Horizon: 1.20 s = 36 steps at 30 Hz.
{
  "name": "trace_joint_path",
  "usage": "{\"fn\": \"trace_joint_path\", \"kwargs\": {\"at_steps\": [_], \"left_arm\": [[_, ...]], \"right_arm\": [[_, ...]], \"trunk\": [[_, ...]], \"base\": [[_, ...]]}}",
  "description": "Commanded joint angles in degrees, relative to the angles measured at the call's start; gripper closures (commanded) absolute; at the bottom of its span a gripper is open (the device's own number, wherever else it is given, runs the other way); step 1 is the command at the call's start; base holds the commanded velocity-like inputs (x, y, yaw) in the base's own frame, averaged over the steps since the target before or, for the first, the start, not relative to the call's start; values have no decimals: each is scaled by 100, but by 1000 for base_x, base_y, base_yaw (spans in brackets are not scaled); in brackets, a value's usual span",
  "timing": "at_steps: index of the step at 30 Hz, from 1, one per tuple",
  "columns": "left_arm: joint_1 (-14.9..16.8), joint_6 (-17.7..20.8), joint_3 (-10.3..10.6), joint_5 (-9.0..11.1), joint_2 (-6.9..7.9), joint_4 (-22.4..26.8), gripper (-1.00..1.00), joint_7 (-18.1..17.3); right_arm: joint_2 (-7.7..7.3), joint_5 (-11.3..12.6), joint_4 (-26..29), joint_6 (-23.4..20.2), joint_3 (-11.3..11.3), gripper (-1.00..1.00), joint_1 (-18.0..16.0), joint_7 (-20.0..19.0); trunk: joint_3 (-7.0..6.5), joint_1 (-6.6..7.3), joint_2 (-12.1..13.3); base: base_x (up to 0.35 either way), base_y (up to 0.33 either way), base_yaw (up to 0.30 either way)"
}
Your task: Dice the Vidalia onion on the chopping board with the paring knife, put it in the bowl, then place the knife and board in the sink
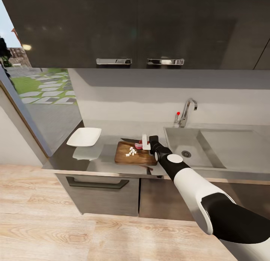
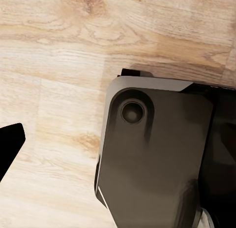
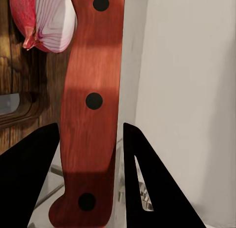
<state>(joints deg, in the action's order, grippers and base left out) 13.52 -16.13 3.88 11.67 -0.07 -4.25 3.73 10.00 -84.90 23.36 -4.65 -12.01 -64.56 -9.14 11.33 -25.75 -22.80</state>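
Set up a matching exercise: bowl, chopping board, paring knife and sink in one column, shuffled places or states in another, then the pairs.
1. bowl
2. chopping board
3. paring knife
4. sink

A. carries white diced pieces
B. between the right end effector's fingers
C. nearest the window end
D. below the chrome tap

Pairs: 1-C, 2-A, 3-B, 4-D

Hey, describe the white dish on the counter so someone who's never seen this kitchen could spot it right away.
Start at the steel sink with its tap, then go along the grey counter past the wooden board toward the window. The dish sits there alone: shallow, squarish with rounded corners, plain white and empty.
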Motion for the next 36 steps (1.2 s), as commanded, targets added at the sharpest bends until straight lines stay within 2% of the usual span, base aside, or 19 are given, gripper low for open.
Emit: {"fn": "trace_joint_path", "kwargs": {"at_steps": [1,24,32,36], "left_arm": [[10,-39,42,37,-2,-23,-100,5],[10,-39,42,37,-2,-23,-100,5],[10,-39,42,37,-2,-23,-100,5],[10,-39,42,37,-2,-23,-100,5]], "right_arm": [[0,-44,10,-27,-18,100,-4,-34],[0,-44,-12,-27,-28,100,-4,-26],[-1,-45,-226,-20,-29,100,-4,-15],[-79,-45,-279,-16,-29,100,-4,-4]], "trunk": [[11,-3,-12],[11,-3,-12],[11,-3,-12],[11,-3,-12]], "base": [[0,0,0],[0,0,0],[0,0,0],[0,0,0]]}}
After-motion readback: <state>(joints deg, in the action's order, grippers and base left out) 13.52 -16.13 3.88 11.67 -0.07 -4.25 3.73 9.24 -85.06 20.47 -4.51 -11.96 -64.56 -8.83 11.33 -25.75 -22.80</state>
